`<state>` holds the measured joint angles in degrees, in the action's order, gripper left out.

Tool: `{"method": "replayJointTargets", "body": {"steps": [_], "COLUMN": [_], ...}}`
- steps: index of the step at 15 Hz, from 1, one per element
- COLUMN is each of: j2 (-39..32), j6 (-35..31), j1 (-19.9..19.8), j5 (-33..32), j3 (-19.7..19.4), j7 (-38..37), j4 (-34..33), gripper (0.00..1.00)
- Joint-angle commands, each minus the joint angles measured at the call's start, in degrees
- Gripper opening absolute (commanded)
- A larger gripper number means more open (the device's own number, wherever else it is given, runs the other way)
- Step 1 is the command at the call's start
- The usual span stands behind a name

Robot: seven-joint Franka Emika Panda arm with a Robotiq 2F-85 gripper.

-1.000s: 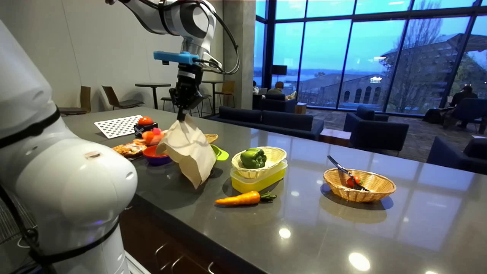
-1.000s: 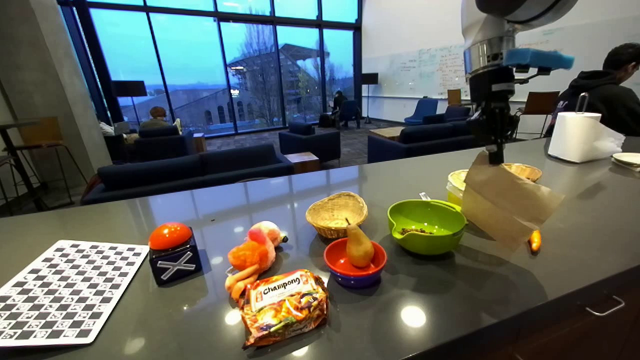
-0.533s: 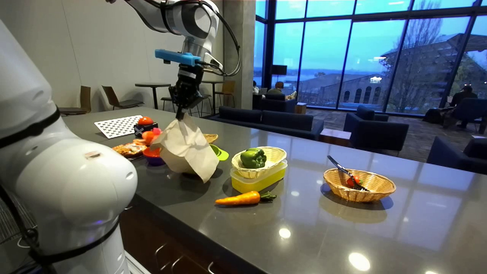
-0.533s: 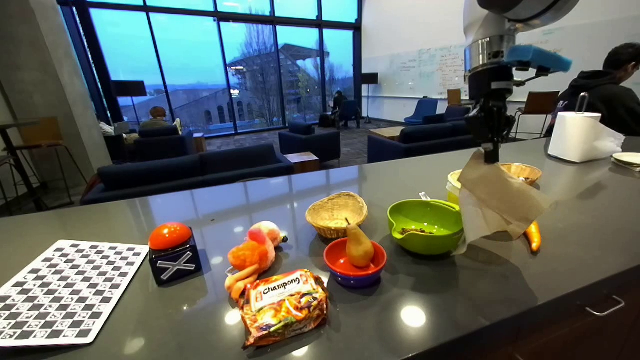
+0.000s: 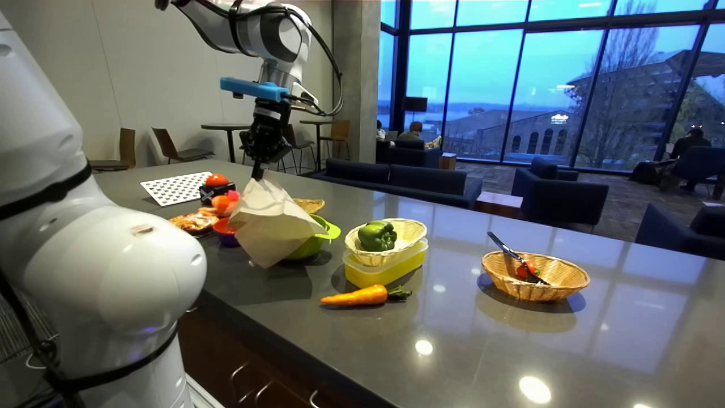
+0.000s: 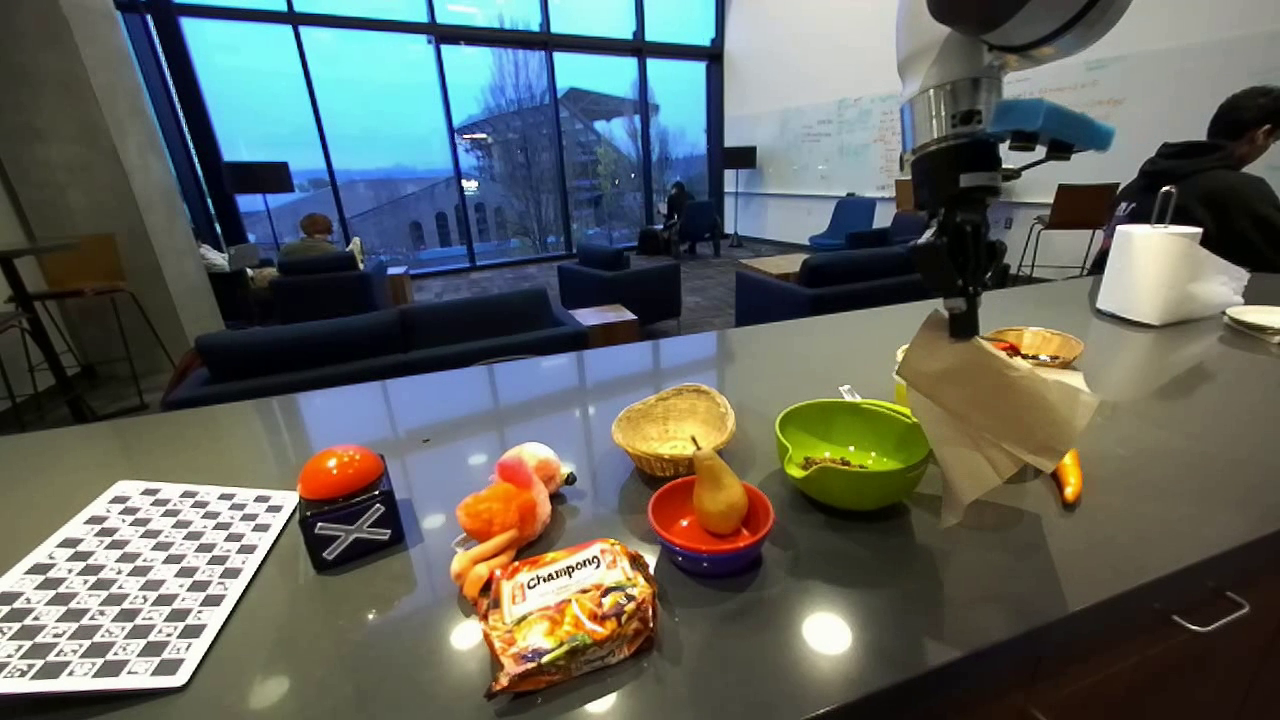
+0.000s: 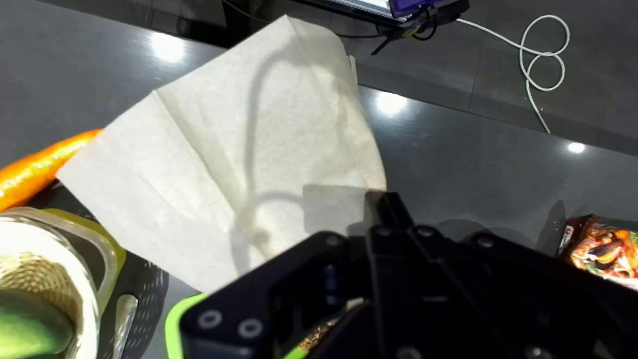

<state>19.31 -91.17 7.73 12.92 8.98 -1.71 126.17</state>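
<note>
My gripper (image 5: 258, 171) is shut on the corner of a sheet of tan paper (image 5: 272, 218). The paper hangs creased below the fingers, above the grey counter. In an exterior view the gripper (image 6: 963, 322) and paper (image 6: 990, 405) are to the right of a green bowl (image 6: 850, 455) with small brown bits inside. In the wrist view the paper (image 7: 224, 149) spreads out from the fingertips (image 7: 384, 204) and hides part of the counter. An orange carrot (image 5: 357, 296) lies nearby. A yellow container (image 5: 385, 272) carries a pale basket (image 5: 416, 229) with a green pepper (image 5: 377, 236).
A wicker basket (image 5: 532, 292) holds a red item and a dark utensil. A red bowl (image 6: 670, 520) with a pear (image 6: 720, 490), another basket (image 6: 640, 435), a noodle packet (image 6: 570, 615), a plush toy (image 6: 510, 500), a button box (image 6: 350, 530) and a checkered board (image 6: 130, 590) stand around.
The gripper has moved slightly left in both exterior views, carrying the paper. The paper has swung and turned, and more of the green bowl shows. The other things have not moved.
</note>
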Motion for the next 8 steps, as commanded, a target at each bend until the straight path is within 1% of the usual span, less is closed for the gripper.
{"method": "replayJointTargets", "body": {"steps": [1, 4, 8], "j2": [-0.87, -0.37, -0.7], "j6": [-0.31, -0.64, -0.15], "j1": [0.5, 0.24, -1.29], "j5": [1.35, 2.32, 5.78], "j3": [-0.46, -1.33, -4.71], "j7": [0.55, 1.45, 3.51], "j4": [-1.41, -1.29, -1.29], "gripper": [0.0, 0.0, 0.0]}}
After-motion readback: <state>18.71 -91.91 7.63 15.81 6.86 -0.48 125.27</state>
